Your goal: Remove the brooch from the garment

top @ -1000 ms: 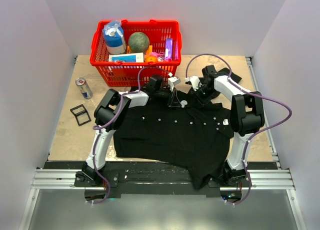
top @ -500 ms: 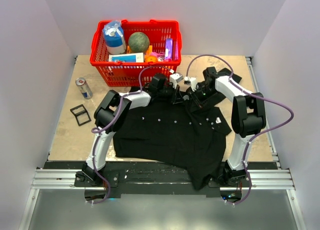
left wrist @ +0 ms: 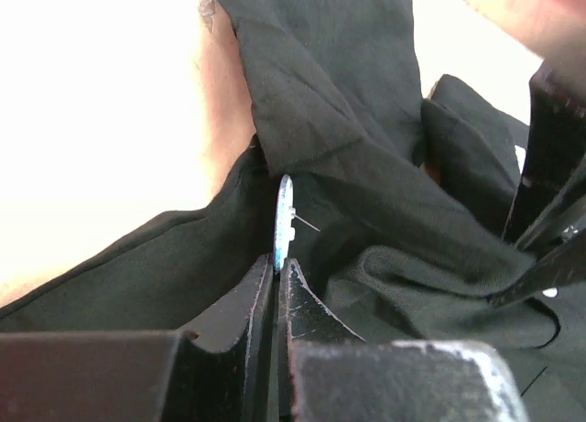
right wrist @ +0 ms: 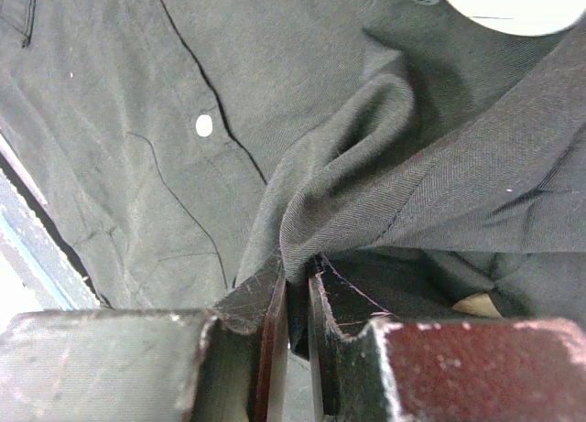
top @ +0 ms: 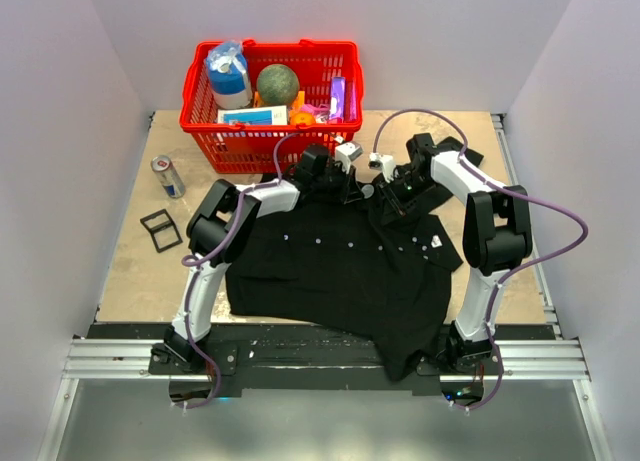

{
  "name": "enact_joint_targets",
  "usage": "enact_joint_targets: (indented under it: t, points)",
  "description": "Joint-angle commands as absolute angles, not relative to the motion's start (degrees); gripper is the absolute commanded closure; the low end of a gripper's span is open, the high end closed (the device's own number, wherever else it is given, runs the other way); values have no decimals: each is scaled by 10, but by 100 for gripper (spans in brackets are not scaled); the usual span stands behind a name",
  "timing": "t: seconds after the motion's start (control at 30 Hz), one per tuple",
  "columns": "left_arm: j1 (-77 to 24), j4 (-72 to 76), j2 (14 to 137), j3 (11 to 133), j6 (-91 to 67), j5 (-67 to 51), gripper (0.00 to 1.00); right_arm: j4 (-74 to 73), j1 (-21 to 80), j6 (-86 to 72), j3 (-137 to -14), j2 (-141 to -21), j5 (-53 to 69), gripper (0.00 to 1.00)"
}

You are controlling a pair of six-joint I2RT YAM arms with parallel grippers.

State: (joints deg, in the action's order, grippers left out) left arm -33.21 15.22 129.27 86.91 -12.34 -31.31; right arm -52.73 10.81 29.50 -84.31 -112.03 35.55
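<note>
The garment [top: 340, 271] is a black shirt spread on the table, with its collar end bunched up between the two grippers. In the left wrist view the brooch [left wrist: 284, 221] shows edge-on as a thin silvery disc with a fine pin sticking out to its right. My left gripper [left wrist: 279, 268] is shut on the brooch's lower edge, and black cloth [left wrist: 348, 120] lies close around it. My right gripper [right wrist: 298, 280] is shut on a raised fold of the shirt [right wrist: 366, 156]. In the top view the left gripper [top: 345, 186] and the right gripper [top: 387, 197] sit close together at the collar.
A red basket [top: 200, 116] full of items stands just behind the grippers. A drink can [top: 168, 176] and a small black frame [top: 160, 229] lie at the left. The shirt's white tag [top: 436, 241] and white buttons [right wrist: 203, 125] show. The shirt hem hangs over the near edge.
My right gripper has moved left toward the left gripper, drawing the shirt's right side and its white tag leftward and bunching the collar. The left gripper has shifted slightly toward the basket.
</note>
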Motion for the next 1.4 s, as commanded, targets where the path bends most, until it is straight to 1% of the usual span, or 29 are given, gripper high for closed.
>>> enact_joint_targets:
  t: [0.0, 0.17, 0.4, 0.5, 0.53, 0.6, 0.63, 0.7, 0.73, 0.8, 0.83, 0.97, 1.03, 1.07, 1.23, 1.37]
  points:
    - [-318, 179, 1260, 882, -119, -331, 100, -528, 106, 287, -880, -1121, 343, 84]
    - [-314, 184, 1255, 889, -111, -385, 100, -518, 91, 287, -922, -1144, 274, 86]
    - [-312, 151, 1242, 901, -52, -422, 100, -488, 2, 287, -1040, -1181, 187, 88]
    - [-312, 128, 1235, 909, -14, -430, 100, -483, -19, 285, -1084, -1197, 172, 88]
    - [-311, 113, 1232, 911, -3, -436, 100, -483, -20, 286, -1089, -1197, 175, 84]
    - [-310, 97, 1224, 914, 32, -446, 100, -494, -20, 287, -1095, -1195, 197, 80]
    - [-310, 73, 1221, 917, 58, -457, 100, -502, -20, 296, -1095, -1189, 221, 76]
    - [-311, 44, 1205, 915, 83, -464, 100, -518, -18, 306, -1087, -1173, 223, 70]
    - [-310, 14, 1197, 912, 114, -468, 100, -519, -18, 316, -1067, -1145, 226, 64]
    - [-309, -23, 1168, 886, 145, -471, 100, -530, -18, 341, -1039, -1113, 229, 59]
    - [-307, -41, 1158, 873, 169, -470, 100, -534, -18, 375, -1024, -1094, 231, 53]
    - [-293, -63, 1095, 783, 197, -468, 100, -538, -18, 446, -889, -991, 227, 43]
    - [-287, -75, 1079, 758, 211, -465, 100, -542, -19, 476, -840, -968, 225, 42]
    - [-282, -77, 1065, 737, 212, -463, 100, -545, -18, 482, -799, -950, 224, 43]
    - [-258, -114, 1033, 698, 227, -459, 100, -527, -19, 500, -674, -906, 220, 47]
    - [-243, -152, 996, 648, 283, -434, 100, -507, -19, 500, -628, -895, 207, 49]
